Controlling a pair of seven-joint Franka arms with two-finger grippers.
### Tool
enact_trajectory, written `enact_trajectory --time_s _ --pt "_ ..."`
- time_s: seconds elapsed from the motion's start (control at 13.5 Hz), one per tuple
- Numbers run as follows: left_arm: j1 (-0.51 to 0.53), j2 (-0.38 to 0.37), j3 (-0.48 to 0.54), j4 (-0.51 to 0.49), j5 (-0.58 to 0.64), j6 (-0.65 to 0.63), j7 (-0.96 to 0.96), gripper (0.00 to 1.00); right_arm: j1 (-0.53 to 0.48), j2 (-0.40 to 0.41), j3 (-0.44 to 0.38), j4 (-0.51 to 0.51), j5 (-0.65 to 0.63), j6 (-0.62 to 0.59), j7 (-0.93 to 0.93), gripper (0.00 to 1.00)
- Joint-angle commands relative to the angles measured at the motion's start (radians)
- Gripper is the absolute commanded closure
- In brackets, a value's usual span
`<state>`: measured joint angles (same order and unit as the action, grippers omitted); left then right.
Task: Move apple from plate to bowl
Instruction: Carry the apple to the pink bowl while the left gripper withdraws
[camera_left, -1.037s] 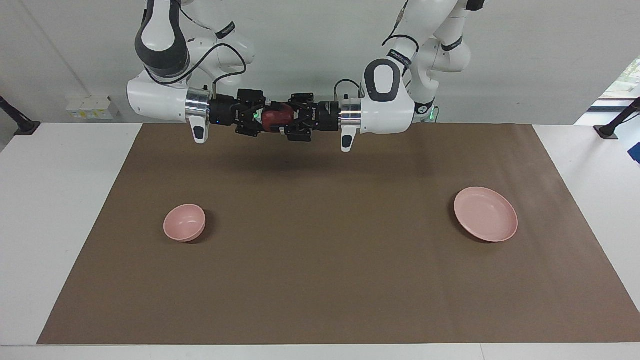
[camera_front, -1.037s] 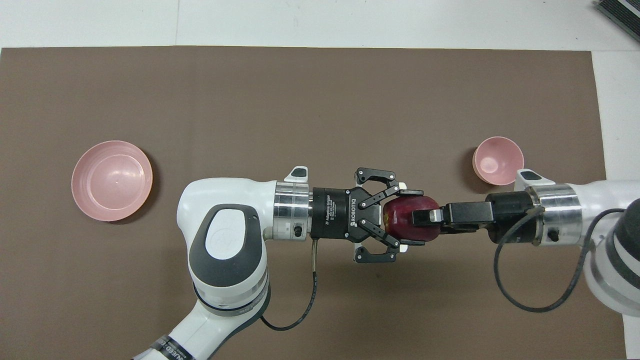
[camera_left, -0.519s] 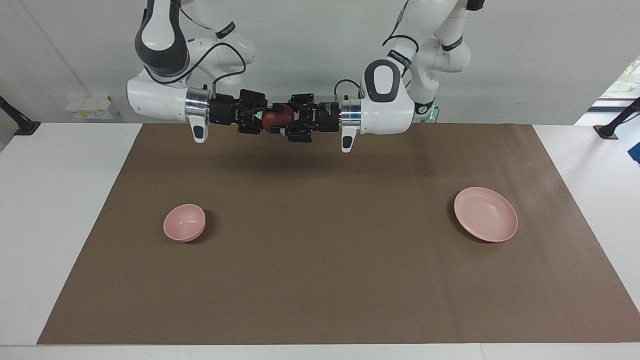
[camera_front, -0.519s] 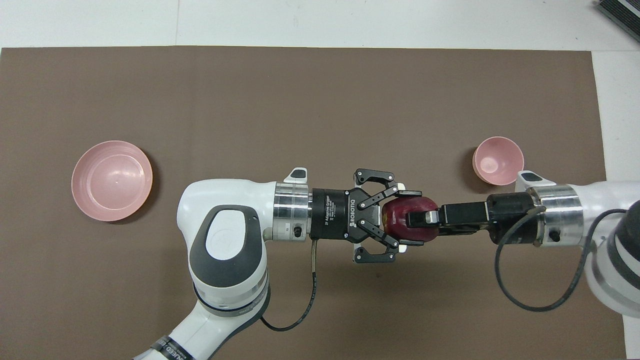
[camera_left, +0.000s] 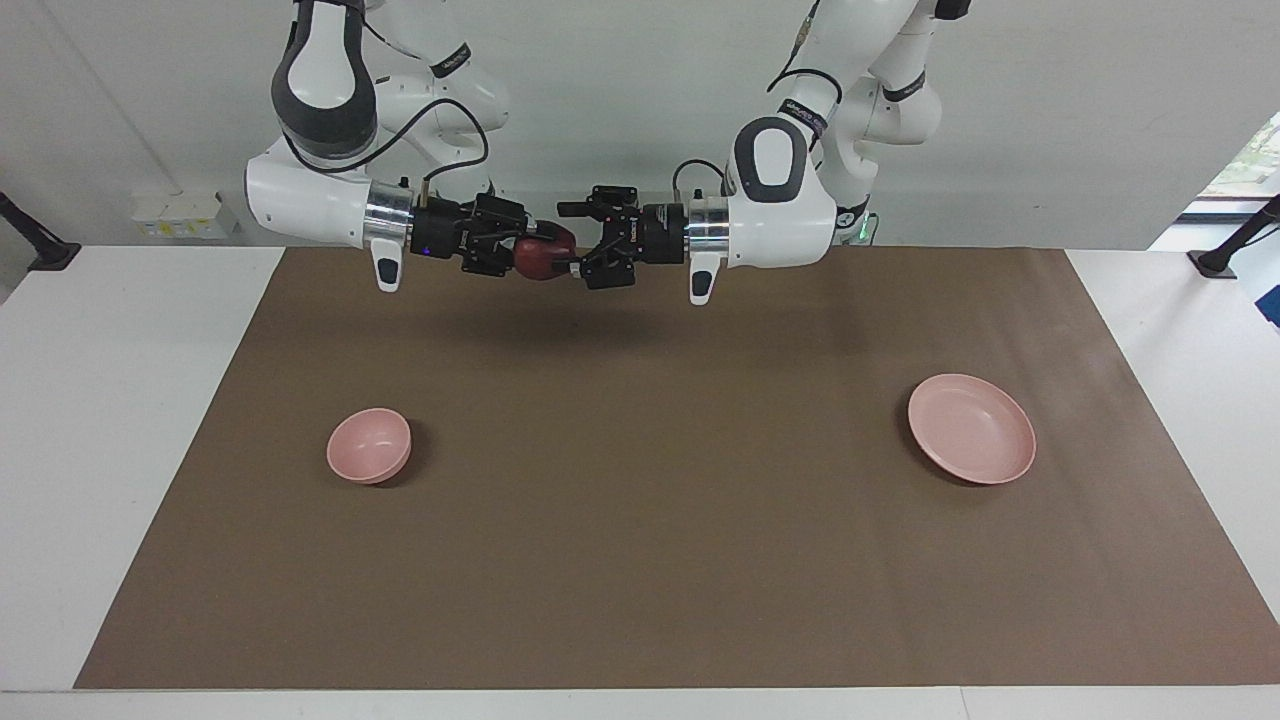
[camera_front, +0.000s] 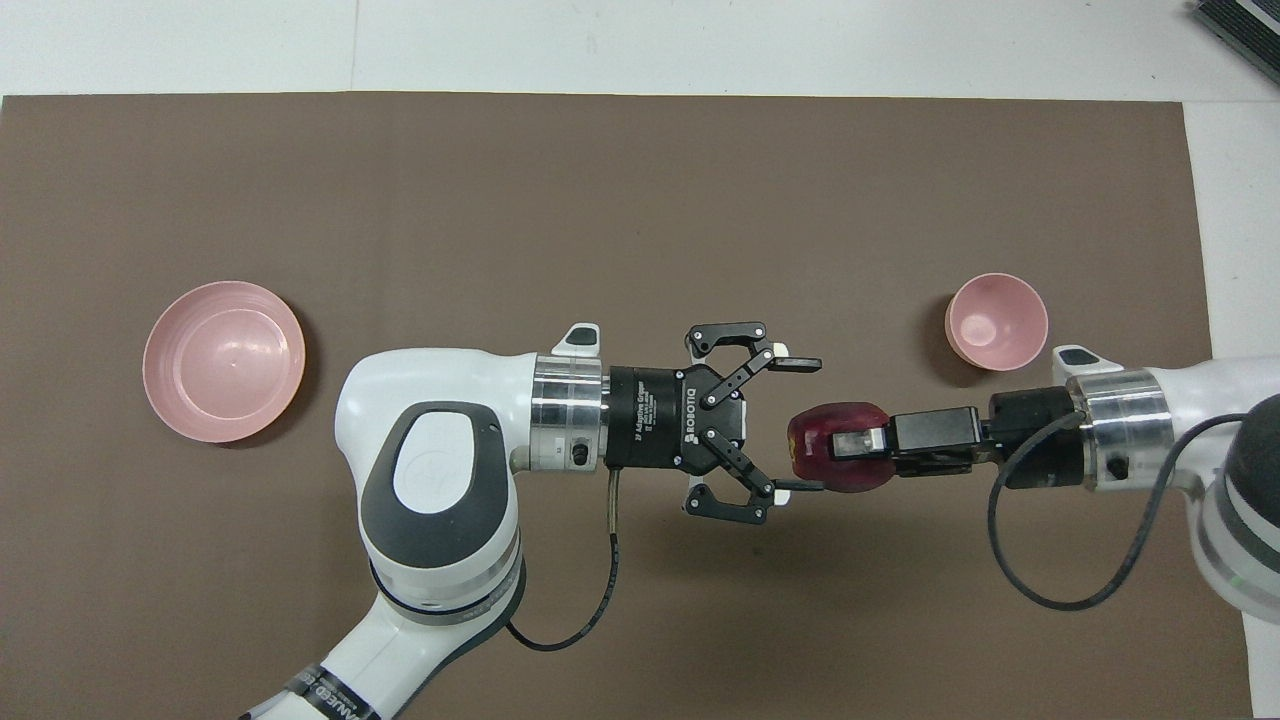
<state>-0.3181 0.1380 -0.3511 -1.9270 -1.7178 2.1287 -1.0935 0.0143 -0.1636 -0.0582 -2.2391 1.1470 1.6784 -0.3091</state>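
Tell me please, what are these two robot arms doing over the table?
The right gripper holds the small dark red apple in the air over the brown mat. The left gripper is open beside it, apart from the apple. The wide pale pink plate and the small deep pink bowl are both empty.

Dark red apple (camera_front: 838, 461) is held in the air over the brown mat (camera_front: 600, 200), clamped by the right gripper (camera_front: 850, 440). Pink bowl (camera_front: 997, 321) and pink plate (camera_front: 223, 360) are set upright, empty, well apart on the mat.
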Motion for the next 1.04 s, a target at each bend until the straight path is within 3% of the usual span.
enact_trajectory --time_s 0.0,0.3,0.52,0.67,0.96 --pt "0.068 -0.003 0.000 -0.007 0.149 -0.050 0.021 0.00 -0.048 0.050 0.006 0.078 -0.171 0.004 0.062 1.00" --pt "0.230 0.050 0.000 0.058 0.467 -0.191 0.078 0.00 -0.063 0.062 0.008 0.084 -0.412 0.108 0.120 1.00" --pt "0.324 0.078 -0.002 0.102 0.720 -0.288 0.244 0.00 -0.065 0.090 0.006 0.110 -0.518 0.180 0.113 1.00" --pt "0.336 0.095 0.001 0.129 0.838 -0.323 0.354 0.00 -0.054 0.102 0.009 0.116 -0.620 0.263 0.116 1.00" --pt "0.367 0.114 0.001 0.171 1.214 -0.331 0.623 0.00 -0.024 0.151 0.014 0.133 -0.824 0.411 0.185 1.00"
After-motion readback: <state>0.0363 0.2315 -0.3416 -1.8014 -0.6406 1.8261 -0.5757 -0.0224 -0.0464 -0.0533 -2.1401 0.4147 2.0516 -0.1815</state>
